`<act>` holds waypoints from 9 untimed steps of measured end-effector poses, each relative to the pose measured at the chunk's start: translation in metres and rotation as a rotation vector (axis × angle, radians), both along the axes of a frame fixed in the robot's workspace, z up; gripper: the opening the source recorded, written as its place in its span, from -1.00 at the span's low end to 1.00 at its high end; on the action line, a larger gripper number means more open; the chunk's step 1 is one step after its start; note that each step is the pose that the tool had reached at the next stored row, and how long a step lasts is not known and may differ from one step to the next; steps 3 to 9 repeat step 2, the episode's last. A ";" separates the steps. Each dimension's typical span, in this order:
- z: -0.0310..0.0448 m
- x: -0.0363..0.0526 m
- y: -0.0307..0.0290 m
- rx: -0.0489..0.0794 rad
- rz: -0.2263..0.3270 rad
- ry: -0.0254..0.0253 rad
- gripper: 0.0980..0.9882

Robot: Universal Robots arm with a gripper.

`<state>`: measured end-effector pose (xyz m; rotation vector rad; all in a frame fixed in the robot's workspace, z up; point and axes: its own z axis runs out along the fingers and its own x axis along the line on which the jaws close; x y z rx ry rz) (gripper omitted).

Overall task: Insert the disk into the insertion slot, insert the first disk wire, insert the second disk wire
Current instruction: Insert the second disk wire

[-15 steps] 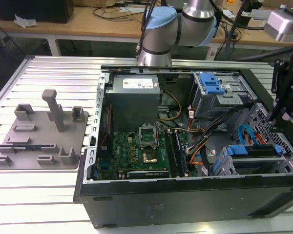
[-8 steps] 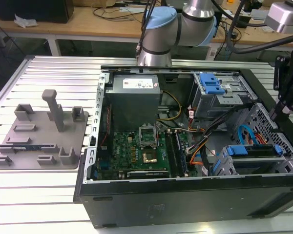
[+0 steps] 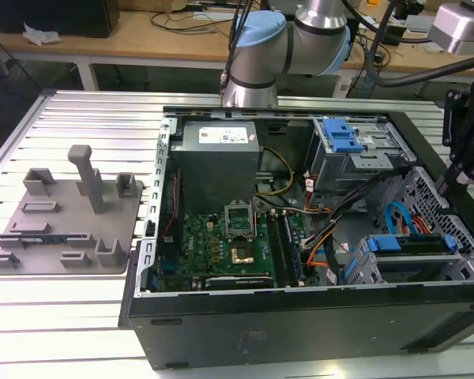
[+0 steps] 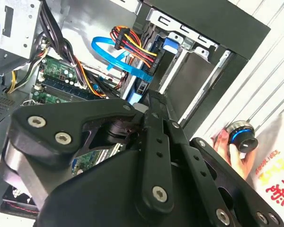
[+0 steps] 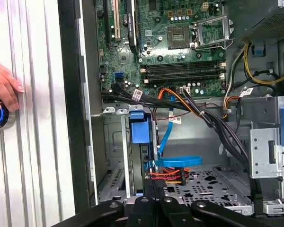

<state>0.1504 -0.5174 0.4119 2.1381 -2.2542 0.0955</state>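
Note:
The disk [image 3: 415, 267], in its blue frame [image 3: 383, 243], lies inside the insertion slot [image 3: 354, 270], the low grey cage at the exterior view's right front of the open computer case. A blue flat wire [image 5: 180, 161] and a red, orange and yellow wire bundle [image 5: 168, 176] both run to the disk's end [image 4: 154, 71]. How deep their plugs sit is hidden. My gripper [image 5: 154, 187] hangs just above those plugs with its fingers together and nothing visibly between them. It also shows as black linkages [image 4: 149, 97] and at the case's right side [image 3: 444, 185].
A taller grey cage with a blue latch [image 3: 344, 142] stands behind the slot. The motherboard [image 3: 221, 237] and power supply [image 3: 217, 154] fill the case's left. A grey fixture plate [image 3: 63, 221] lies on the table. A hand [image 5: 4, 87] rests on a blue-lit knob [image 4: 241, 137] beside the case.

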 end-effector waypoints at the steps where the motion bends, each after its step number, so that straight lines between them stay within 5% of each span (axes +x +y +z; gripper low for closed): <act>1: 0.0000 0.0000 0.0000 0.000 0.000 0.0000 -0.98; 9: 0.0000 0.0000 0.0000 0.000 0.000 0.0000 -0.98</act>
